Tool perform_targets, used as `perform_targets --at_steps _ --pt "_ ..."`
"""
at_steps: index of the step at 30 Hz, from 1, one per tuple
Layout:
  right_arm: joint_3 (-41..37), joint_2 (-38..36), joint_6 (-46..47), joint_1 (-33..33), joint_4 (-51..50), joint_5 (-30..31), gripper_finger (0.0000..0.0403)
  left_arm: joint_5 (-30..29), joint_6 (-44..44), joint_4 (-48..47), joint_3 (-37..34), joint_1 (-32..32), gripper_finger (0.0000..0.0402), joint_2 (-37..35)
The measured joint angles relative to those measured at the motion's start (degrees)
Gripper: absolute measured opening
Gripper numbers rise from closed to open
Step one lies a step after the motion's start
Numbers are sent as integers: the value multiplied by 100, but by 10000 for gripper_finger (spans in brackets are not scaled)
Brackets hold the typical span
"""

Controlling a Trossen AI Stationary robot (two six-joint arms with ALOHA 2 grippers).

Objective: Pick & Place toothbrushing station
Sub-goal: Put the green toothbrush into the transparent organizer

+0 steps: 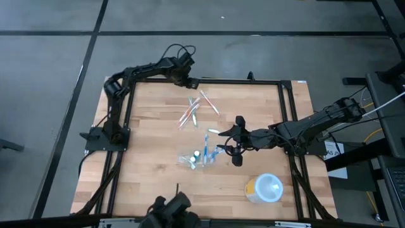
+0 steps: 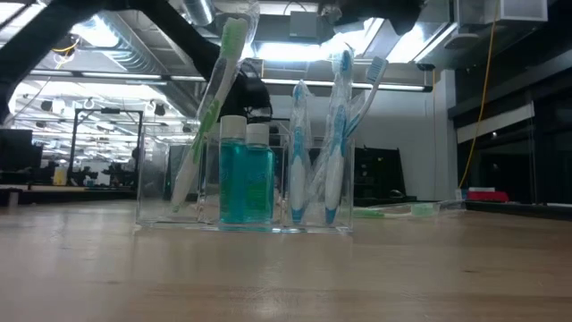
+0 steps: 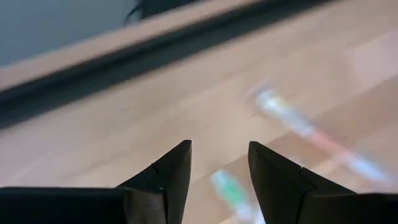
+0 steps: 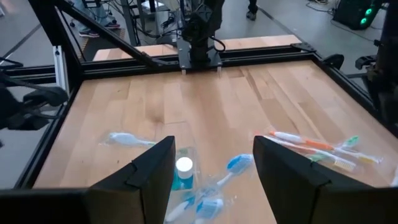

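Two bottles of teal liquid [image 2: 246,174] and several wrapped toothbrushes stand in the toothbrushing station [image 2: 243,179], near the middle of the desk [image 1: 145,158]. The right hand [image 1: 231,144] hovers just beside it, fingers partly spread. The left hand [image 3: 219,180], at the far edge, is narrowly parted. The clear plastic probably handles light, rigid and slippery; gripping a thin wall seems best. No writing is readable.

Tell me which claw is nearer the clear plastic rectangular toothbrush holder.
The right claw: it hovers open right beside the clear plastic rectangular toothbrush holder, on its right-arm side. The left claw moves partly open at the table's far edge, beyond the loose toothbrushes.
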Motion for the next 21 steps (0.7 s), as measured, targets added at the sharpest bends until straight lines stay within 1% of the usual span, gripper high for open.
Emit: perform_targets --at_steps 3,6,12,15,21 --pt "0 0 0 43 -44 0 219 -137 74 -709 300 0 154 301" --pt "0 0 -22 47 -66 -1 219 59 115 -910 333 -30 154 456" --pt "0 0 -31 47 -107 0 219 196 128 -723 345 -177 154 507" --pt "0 0 -44 47 -106 0 219 340 129 -813 345 -201 154 506" --pt "0 0 -44 47 -104 0 219 347 178 -881 343 -332 154 507"
